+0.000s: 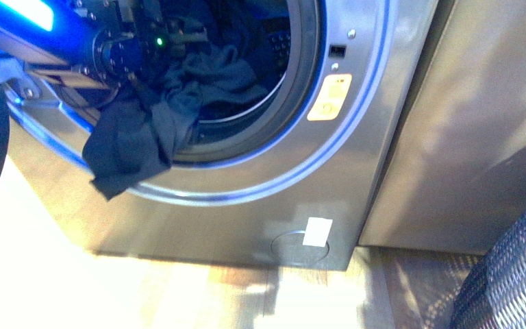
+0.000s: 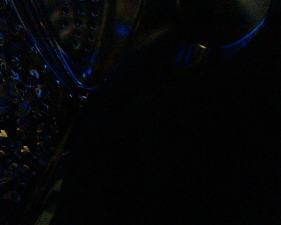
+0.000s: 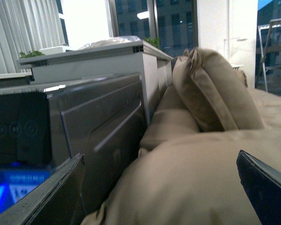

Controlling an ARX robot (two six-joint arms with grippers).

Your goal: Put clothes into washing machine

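Pale floor runs under the washing machine (image 1: 260, 205); the clothes (image 1: 144, 130) hang half out across its porthole's lower-left rim, lengthwise downward. My left arm (image 1: 109, 55) is nearer, the left gripper hidden among them, its grip unknowable, its wrist view dark; my right gripper (image 3: 159, 161) gapes empty.

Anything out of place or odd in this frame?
Yes. The clothes are only partly in the washing machine: one end lies inside, the rest droops over the porthole rim and hangs outside.

No legible text: yellow-orange sticker (image 1: 329, 97) and white label (image 1: 317, 232) on washing machine (image 1: 260, 205) front, both too blurred to read.
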